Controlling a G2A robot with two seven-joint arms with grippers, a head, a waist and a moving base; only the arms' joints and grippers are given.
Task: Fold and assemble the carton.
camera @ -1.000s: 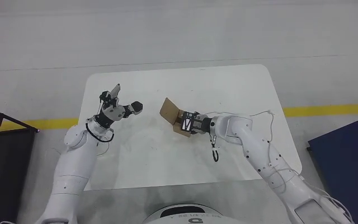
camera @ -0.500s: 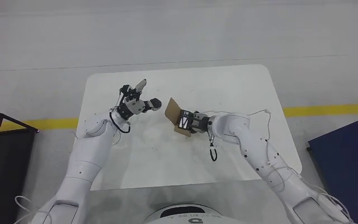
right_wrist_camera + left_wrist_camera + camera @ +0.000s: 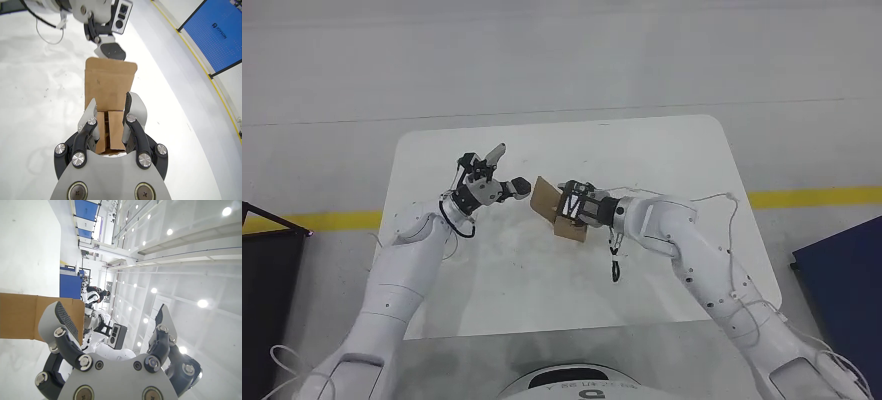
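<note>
Right arm bent across the surface (image 3: 662,150), right tool (image 3: 111,102) lifting off the carton (image 3: 108,89), left arm extended opposite, left tool (image 3: 110,313) wide open, one finger (image 3: 64,317) at the flap (image 3: 19,317) edge.

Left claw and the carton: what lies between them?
Nothing. In the right wrist view one finger of the open left claw sits at the raised flap edge of the carton; the top view shows no gap either.
</note>
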